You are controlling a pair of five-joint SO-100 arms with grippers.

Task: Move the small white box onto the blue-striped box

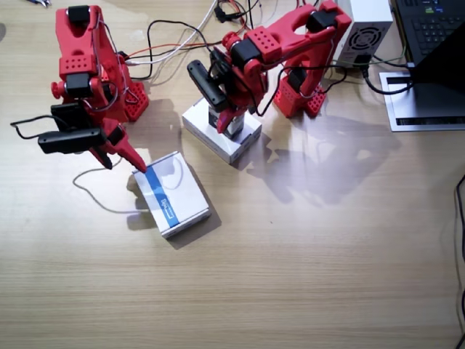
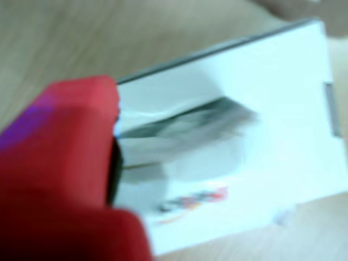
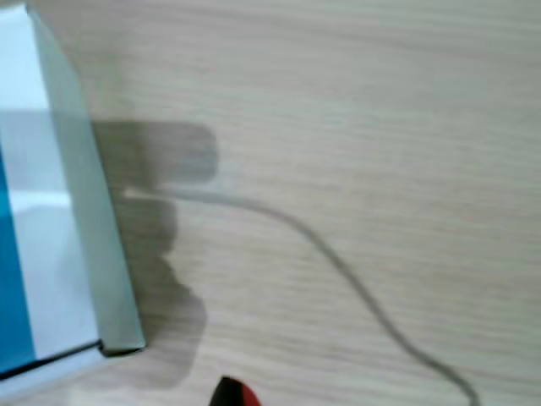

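The left arm's red two-finger gripper (image 1: 231,122) reached down over the plain white flat cardboard box (image 1: 220,131), its jaws closed on the small white box (image 1: 232,125), the tiny cube-like carton that sat on top of that flat box. In a wrist view the small white box (image 2: 185,157) filled the space just ahead of one red finger (image 2: 65,174), with red and dark print on its near face and the flat box (image 2: 283,109) directly beneath it; the picture was blurred and the second finger did not show there.

The right arm's red gripper (image 1: 123,149) hung low with its tip just beside the far corner of the blue-striped box (image 1: 171,193), a flat white rectangular carton with a wide blue stripe along one edge, lying on the pale wooden table (image 1: 305,276). Its jaws held nothing; how far apart they stood could not be told. In another wrist view only a red fingertip (image 3: 235,392) showed at the bottom edge, with the blue-striped box (image 3: 51,237) off to one side and a thin grey cable (image 3: 338,262) running across the wood.

The two boxes lay near each other but apart.
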